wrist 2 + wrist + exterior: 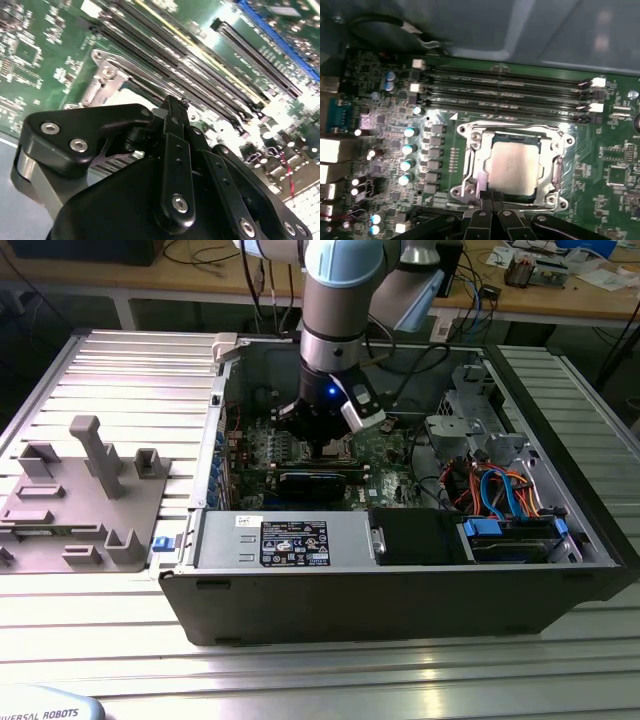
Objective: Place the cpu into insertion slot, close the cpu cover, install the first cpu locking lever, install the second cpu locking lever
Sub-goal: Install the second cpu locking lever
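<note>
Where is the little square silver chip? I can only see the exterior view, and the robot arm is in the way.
Observer: In the first wrist view, the small flat silver-grey square cpu lies in the square metal-rimmed insertion slot on the green board.
Operator: Is the lid down on it?
Observer: Yes. The thin silvery metal cpu cover lies flat, framing the chip.
Operator: What are the robot's fingers doing?
Observer: The black gripper is shut, with its tips at the cover's edge.
</note>
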Controlling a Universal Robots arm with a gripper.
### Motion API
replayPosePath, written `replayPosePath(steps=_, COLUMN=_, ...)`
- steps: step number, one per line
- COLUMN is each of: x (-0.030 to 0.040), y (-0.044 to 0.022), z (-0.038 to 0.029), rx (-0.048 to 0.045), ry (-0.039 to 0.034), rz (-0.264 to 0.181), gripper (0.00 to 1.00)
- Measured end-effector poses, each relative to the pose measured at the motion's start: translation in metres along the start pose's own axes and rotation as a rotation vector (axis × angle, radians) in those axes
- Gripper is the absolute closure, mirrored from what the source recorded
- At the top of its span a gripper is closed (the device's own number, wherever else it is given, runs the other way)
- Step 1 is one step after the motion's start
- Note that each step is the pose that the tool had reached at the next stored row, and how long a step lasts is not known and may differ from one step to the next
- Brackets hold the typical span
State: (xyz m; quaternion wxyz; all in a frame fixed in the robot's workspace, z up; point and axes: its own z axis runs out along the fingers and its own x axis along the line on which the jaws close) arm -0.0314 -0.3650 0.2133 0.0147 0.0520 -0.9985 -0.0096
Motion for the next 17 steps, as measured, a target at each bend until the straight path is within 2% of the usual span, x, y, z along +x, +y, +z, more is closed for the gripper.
replayPosePath(steps=2, x=-0.0040, y=0.0074, z=0.0004, rx=0.0089, ry=0.0043, rz=0.001, gripper=0.89)
replayPosePath(steps=4, x=-0.0074, y=0.0178, z=0.0008, rx=0.0243, ry=0.0073, rz=0.001, gripper=0.89)
replayPosePath(steps=6, x=-0.0108, y=0.0247, z=0.0010, rx=0.0450, ry=0.0100, rz=0.002, gripper=0.89)
replayPosePath(steps=8, x=-0.0132, y=0.0284, z=0.0009, rx=0.0639, ry=0.0125, rz=0.002, gripper=0.89)
replayPosePath(steps=9, x=-0.0134, y=0.0291, z=0.0007, rx=0.0695, ry=0.0132, rz=0.002, gripper=0.89)
replayPosePath(steps=10, x=-0.0134, y=0.0311, z=-0.0065, rx=0.0852, ry=0.0148, rz=0.003, gripper=0.89)
replayPosePath(steps=11, x=-0.0131, y=0.0314, z=-0.0161, rx=0.0874, ry=0.0151, rz=0.003, gripper=0.89)
replayPosePath(steps=17, x=-0.0131, y=0.0314, z=-0.0165, rx=0.0874, ry=0.0150, rz=0.003, gripper=0.89)
